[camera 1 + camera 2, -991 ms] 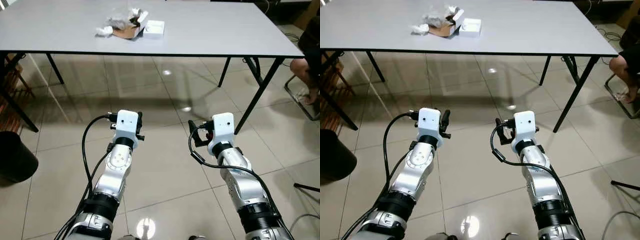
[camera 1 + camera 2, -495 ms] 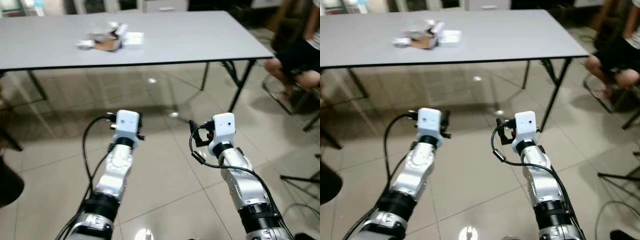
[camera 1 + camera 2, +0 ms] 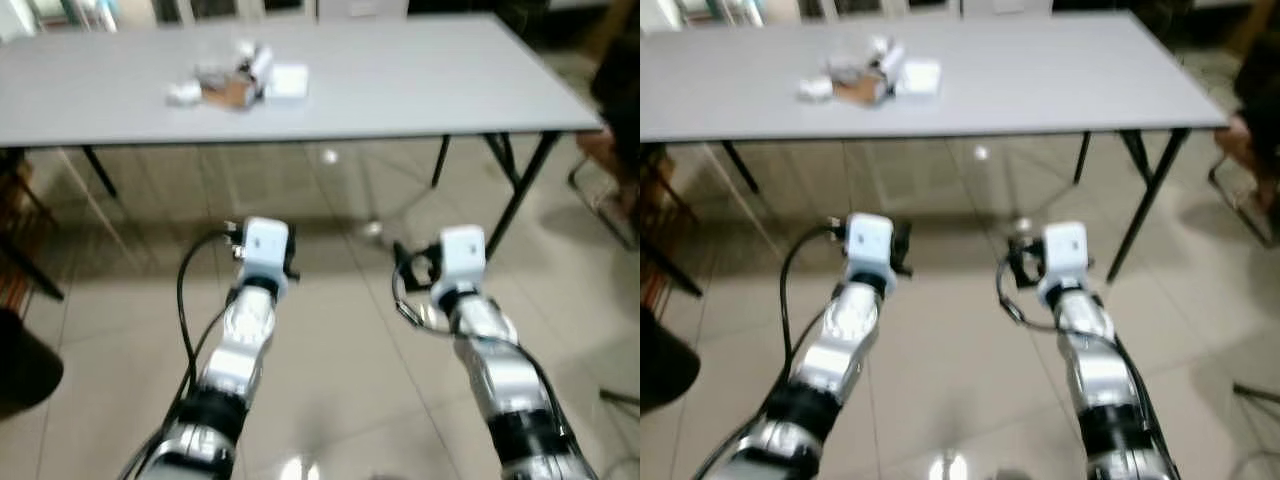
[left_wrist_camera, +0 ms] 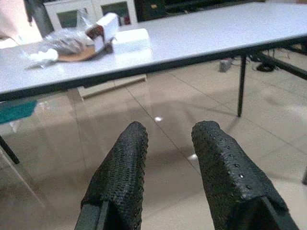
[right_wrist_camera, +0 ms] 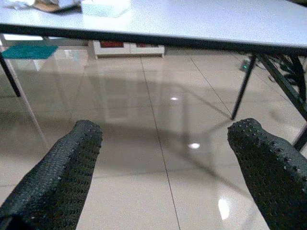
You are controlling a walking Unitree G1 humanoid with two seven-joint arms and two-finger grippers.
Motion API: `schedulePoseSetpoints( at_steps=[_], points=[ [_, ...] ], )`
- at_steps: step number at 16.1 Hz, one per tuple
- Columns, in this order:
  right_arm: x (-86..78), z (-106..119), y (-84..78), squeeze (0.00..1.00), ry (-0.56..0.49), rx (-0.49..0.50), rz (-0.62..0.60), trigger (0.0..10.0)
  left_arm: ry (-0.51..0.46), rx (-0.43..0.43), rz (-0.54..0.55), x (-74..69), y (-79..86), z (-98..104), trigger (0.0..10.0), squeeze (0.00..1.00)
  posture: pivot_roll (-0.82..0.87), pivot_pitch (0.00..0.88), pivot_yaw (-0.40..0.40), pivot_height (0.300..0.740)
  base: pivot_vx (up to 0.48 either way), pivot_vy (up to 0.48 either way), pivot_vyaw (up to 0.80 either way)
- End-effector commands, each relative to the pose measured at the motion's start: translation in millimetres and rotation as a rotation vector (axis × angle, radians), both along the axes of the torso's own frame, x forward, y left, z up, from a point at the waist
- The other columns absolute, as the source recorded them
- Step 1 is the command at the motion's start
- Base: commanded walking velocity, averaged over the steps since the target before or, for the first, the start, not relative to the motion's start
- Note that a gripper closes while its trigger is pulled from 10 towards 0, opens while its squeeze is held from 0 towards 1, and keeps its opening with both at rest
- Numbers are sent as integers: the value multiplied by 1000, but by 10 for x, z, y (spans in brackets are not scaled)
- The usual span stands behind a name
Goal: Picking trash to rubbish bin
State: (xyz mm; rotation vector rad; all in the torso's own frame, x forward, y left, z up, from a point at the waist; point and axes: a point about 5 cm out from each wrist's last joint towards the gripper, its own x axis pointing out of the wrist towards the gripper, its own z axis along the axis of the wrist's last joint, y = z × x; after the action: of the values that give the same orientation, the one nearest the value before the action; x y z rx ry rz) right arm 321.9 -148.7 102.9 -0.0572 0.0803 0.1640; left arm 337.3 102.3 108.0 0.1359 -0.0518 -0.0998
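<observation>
Trash [image 3: 235,83] lies in a small heap on the grey table [image 3: 420,80], well ahead of both grippers and off to the left gripper's side. The heap is crumpled clear plastic [image 4: 64,42], a brown cardboard piece [image 4: 79,53], a small white carton [image 4: 103,26] and a white crumpled wad [image 3: 183,94] at its outer end. A flat white box [image 4: 130,40] sits just beside the heap, on the side nearer the right gripper, touching or nearly touching it.

Both arms reach forward over the tiled floor [image 3: 330,330], short of the table's near edge and a little above the height of its top. The left gripper [image 4: 168,136] points towards the table, its jaws parted by a modest gap and holding nothing; the trash shows beyond and above its fingers [image 4: 125,163]. The right gripper [image 5: 165,143] also faces the table, its jaws spread wide apart and empty, with the white box showing on the table edge far ahead of its fingers [image 5: 72,158].

A dark round bin [image 3: 25,365] stands on the floor well out to the left of the left gripper, beside a black table leg [image 3: 30,265]. At the far right, beyond the right gripper, part of a seated person [image 3: 615,120] is visible near a chair frame [image 3: 600,205]. The head views are somewhat blurred.
</observation>
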Motion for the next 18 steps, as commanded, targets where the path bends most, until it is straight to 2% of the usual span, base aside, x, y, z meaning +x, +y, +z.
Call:
schedulePoseSetpoints(
  at_steps=[1, 13, 16, 18],
  points=[
    [14, 44, 97, 0, -19, 13, 24, 10000, -4, 14, 36, 18, 114, 14, 10000, 0, -75, 92, 27, 740, 469, 0, 0],
    [37, 73, 93, 0, -27, 38, 16, 10000, -36, 37, 17, 50, 84, 103, 10000, 0, -76, 81, 30, 740, 440, 0, 0],
    [45, 86, 92, 0, -35, 35, 18, 10000, -32, 34, 15, 47, 73, 98, 10000, 0, -77, 78, 29, 740, 368, 0, -800],
    [45, 88, 96, 0, -38, 31, 22, 10000, -31, 33, 14, 46, 70, 97, 10000, 0, -75, 76, 28, 740, 422, 0, 0]
  ],
)
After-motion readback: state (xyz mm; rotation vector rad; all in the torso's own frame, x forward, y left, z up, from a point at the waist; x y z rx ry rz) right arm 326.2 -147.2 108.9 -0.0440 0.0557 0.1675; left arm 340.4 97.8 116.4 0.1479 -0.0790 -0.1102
